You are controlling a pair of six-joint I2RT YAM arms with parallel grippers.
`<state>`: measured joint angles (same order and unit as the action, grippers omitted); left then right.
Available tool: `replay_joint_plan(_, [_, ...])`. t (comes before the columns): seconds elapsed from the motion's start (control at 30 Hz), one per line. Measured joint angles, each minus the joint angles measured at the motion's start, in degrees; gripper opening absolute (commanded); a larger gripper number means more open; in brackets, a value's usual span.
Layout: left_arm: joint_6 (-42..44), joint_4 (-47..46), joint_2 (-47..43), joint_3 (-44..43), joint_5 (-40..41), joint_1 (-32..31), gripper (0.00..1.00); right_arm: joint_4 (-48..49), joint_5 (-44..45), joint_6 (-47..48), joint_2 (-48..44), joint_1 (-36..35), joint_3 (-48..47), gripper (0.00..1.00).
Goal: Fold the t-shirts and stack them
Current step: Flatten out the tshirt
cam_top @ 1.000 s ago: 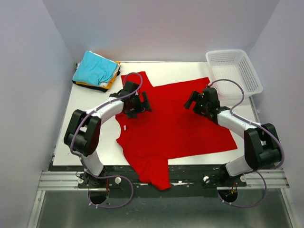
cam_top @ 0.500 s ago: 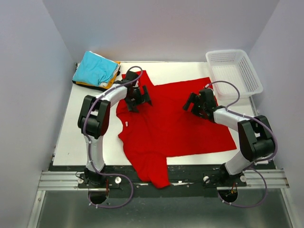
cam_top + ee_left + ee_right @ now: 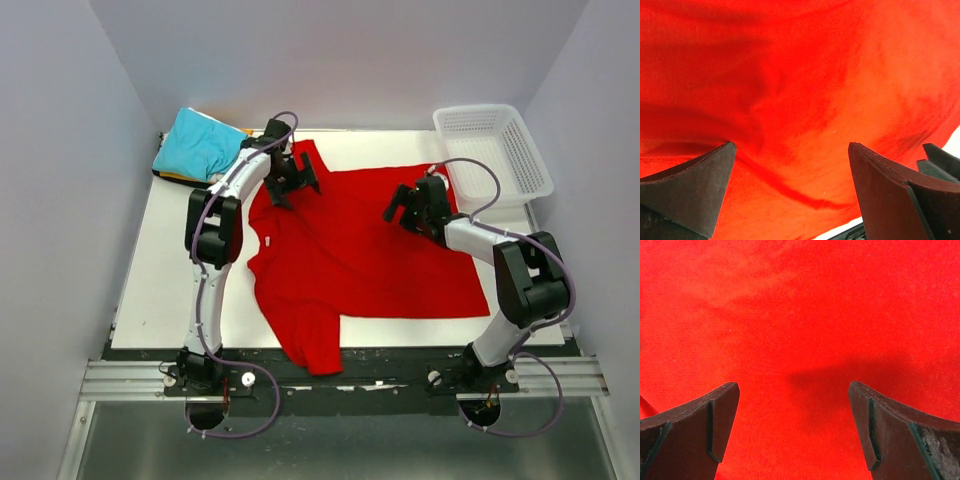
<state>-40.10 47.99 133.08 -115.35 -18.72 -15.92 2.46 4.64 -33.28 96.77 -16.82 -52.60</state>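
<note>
Spreading looks to be the step in hand: the red t-shirt (image 3: 350, 255) lies open but rumpled on the desk (image 3: 170, 270), one sleeve hanging over the near edge. Left hand (image 3: 292, 180) hovers over the far-left corner, right hand (image 3: 415, 208) over the far-right part, both spread wide and holding nothing. Next, probably, comes pinching an edge.

The spread t-shirt (image 3: 350, 255) is plain bright red with no print, and it dominates both wrist views with the same unbroken red, shaded darker only in its creases. At the far left the folded stack (image 3: 203, 148) shows turquoise on top, with a yellow-orange edge and a black one beneath it. The table (image 3: 160, 285) is white, the mesh basket (image 3: 492, 150) at the far right is white too, and both arms are white with black joints, black grippers and pale lilac cables.
</note>
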Motion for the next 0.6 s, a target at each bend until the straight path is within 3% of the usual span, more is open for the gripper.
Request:
replay_joint_plan(0.27, [0.0, 2.3, 6.2, -12.4, -3.0, 1.4, 0.98, 1.5, 0.0, 1.6, -0.8, 0.0, 0.5, 1.0])
replay_joint_plan(0.5, [1.1, 1.2, 6.4, -13.2, -4.0, 1.4, 0.98, 3.6, -10.1, 5.5, -6.8, -0.3, 2.8, 1.0])
replay_joint_plan(0.6, [2.3, -0.7, 2.1, -7.9, -3.5, 1.3, 0.98, 4.8, -16.5, 7.4, -8.0, -3.4, 2.8, 1.0])
